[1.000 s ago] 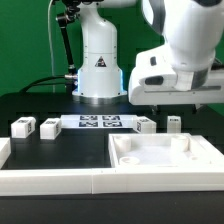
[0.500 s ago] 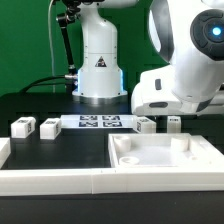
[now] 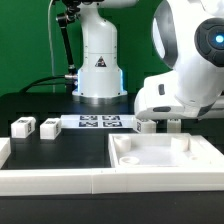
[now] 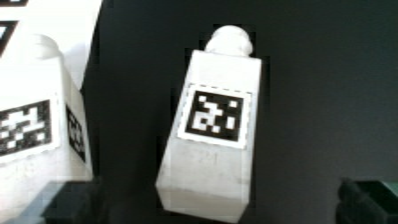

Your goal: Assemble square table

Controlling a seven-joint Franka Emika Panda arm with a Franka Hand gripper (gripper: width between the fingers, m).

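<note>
A matte black bench (image 3: 60,145), backed by the arm's glossy white base (image 3: 98,60), carries the loose parts of the square table. The tabletop (image 3: 165,160), a white moulded plastic tray with a raised rim and rounded recesses, lies at the bench's near corner on the exterior view's right, with no leg fitted. Just past its far rim lie two short white legs (image 3: 146,125) (image 3: 175,124), under the arm's hand (image 3: 185,95). The wrist view centres one leg (image 4: 217,120), a smooth four-sided block with a black-and-white tag on its face and a rounded peg at one end. The jaws look spread wide, with blurred dark fingertips (image 4: 368,196) well clear of the block on either side and nothing held. The step in hand seems to be fetching a first leg; the next move likely calls for a straight descent and a squeeze across the flat sides, clear of its neighbour. Two more legs (image 3: 20,127) (image 3: 48,127) lie toward the edge on the exterior view's left, with the marker board (image 3: 100,122) between the pairs. A long white border wall (image 3: 55,180) runs along the near edge.
</note>
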